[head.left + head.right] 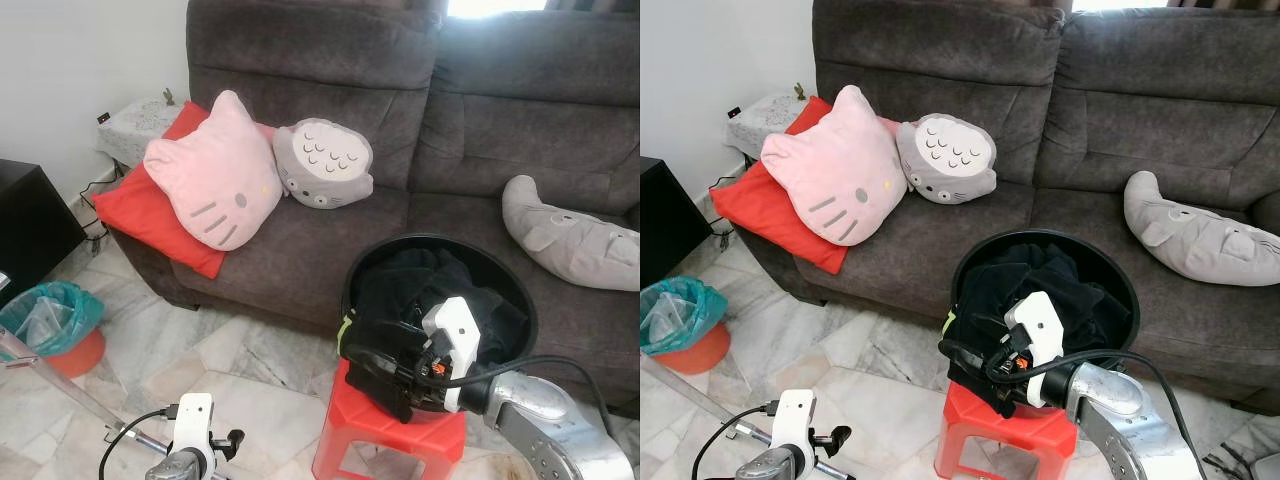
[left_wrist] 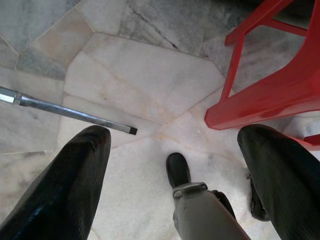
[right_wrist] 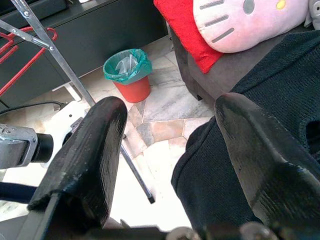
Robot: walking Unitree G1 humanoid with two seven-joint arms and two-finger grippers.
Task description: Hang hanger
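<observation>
Right gripper hung spread beside black clothes in a basket on the red stool (grey sofa behind), left gripper spread above marble floor.

Black basket: heaped with dark clothes, on red stool; blocks the centre. Right gripper, fingers spread, sits at its near rim, one finger against the cloth.
Sofa: closes 12 o'clock beyond the basket; pink cushion and grey cushion at 11, long grey plush at 2.
Open marble floor: 9 to 10 o'clock, left of the stool.
Red bin, green liner: 9 o'clock.
Metal rod: low across the floor, near the open-fingered left gripper.
</observation>
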